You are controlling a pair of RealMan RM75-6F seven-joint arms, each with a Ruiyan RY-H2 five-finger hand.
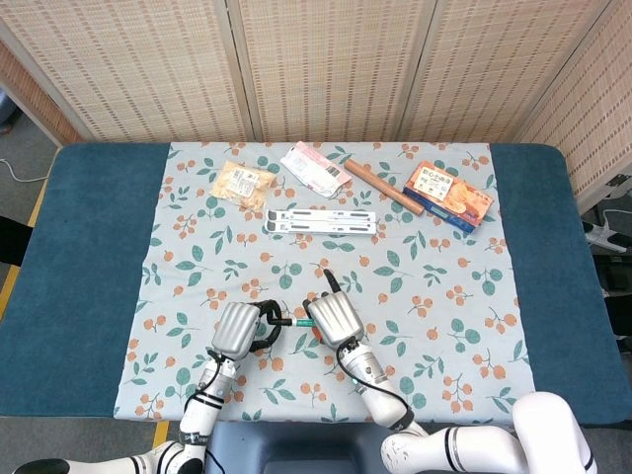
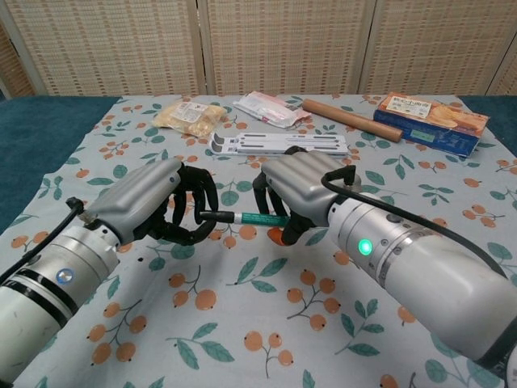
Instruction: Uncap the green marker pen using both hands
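Observation:
The green marker pen (image 2: 257, 218) lies level in the air between my two hands, above the leaf-print cloth. My right hand (image 2: 297, 191) grips its green barrel. My left hand (image 2: 166, 204) curls its dark fingers round the black cap end (image 2: 212, 216). In the head view the pen (image 1: 297, 322) shows as a short green stretch between the left hand (image 1: 240, 327) and the right hand (image 1: 331, 316), near the front of the table. Cap and barrel still look joined.
At the back of the cloth (image 1: 434, 296) lie a white folded stand (image 1: 322, 222), a snack bag (image 1: 242, 184), a pink packet (image 1: 314, 165), a wooden rolling pin (image 1: 381, 186) and an orange biscuit box (image 1: 450, 195). Blue table top (image 1: 89, 257) flanks the cloth.

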